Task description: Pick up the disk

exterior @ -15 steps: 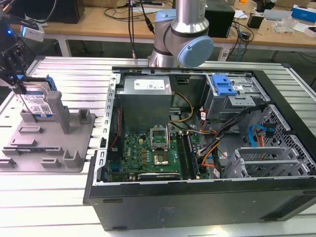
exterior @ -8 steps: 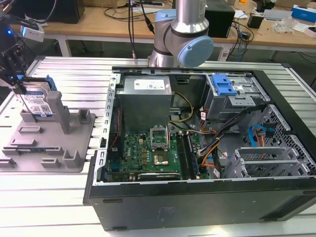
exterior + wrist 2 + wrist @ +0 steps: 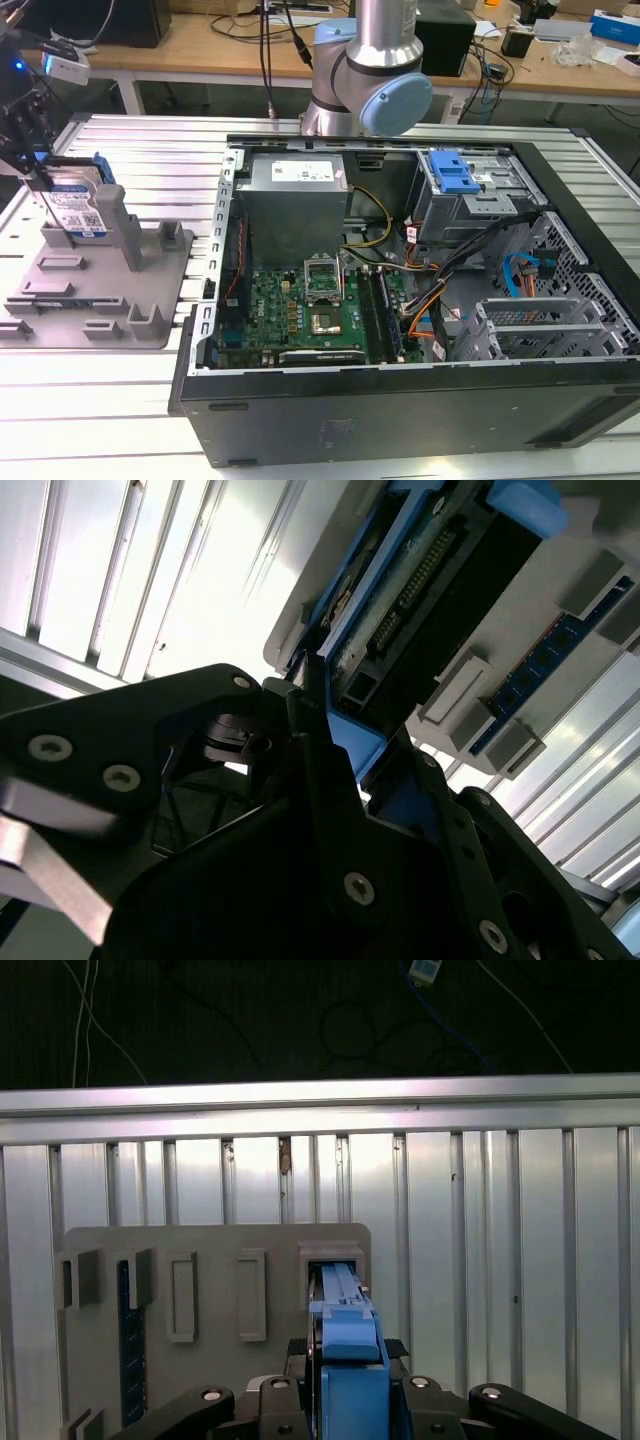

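Note:
The disk (image 3: 72,207), silver with a white-and-blue label and blue side rails, stands on edge at the far left corner of the grey fixture plate (image 3: 150,290) in the exterior view. My gripper (image 3: 38,178) reaches down onto its top edge from the exterior view's left. In the first wrist view the disk's blue rail (image 3: 346,1345) sits tight between my black fingers (image 3: 300,1392), its far end in a slot of the plate (image 3: 210,1250). The second wrist view shows the disk's connector side (image 3: 440,590) just past my gripper (image 3: 322,725), which is shut on it.
An open computer case (image 3: 400,400) with its motherboard lies to the exterior view's right of the plate, holding a grey drive cage with a blue handle (image 3: 455,175). The arm's base (image 3: 370,70) stands behind it. Upright posts (image 3: 120,235) rise from the plate beside the disk. A ribbed metal tabletop (image 3: 100,420) lies underneath.

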{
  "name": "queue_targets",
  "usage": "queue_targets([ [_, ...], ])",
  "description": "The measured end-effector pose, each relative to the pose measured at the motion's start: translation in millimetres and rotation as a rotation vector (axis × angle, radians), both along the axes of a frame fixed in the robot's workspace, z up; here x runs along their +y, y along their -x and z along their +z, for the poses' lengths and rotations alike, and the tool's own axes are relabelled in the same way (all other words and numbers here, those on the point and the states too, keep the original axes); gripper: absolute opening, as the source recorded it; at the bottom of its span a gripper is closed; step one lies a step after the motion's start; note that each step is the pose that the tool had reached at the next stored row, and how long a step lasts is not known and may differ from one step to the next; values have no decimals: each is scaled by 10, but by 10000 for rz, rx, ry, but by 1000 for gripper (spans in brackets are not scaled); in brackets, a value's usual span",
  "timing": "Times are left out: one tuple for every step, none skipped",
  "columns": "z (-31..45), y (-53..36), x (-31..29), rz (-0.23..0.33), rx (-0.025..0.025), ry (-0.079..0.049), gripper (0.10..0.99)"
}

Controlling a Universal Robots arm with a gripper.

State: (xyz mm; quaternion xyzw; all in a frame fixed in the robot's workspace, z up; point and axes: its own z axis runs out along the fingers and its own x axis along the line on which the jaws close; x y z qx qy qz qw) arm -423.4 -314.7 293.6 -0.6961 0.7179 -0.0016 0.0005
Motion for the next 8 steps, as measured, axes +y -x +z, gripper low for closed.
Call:
queue_targets([
  [0, 0, 0, -1, 0, 1, 369],
  [-1, 0, -1, 0, 0, 2, 369],
  [-2, 0, -2, 0, 0, 3, 369],
  [-2, 0, -2, 0, 0, 3, 369],
  [-2, 0, -2, 0, -1, 3, 369],
  [-3, 0, -3, -1, -2, 3, 369],
  [-2, 0, -4, 0, -1, 3, 369],
  [-1, 0, -4, 0, -3, 2, 369],
])
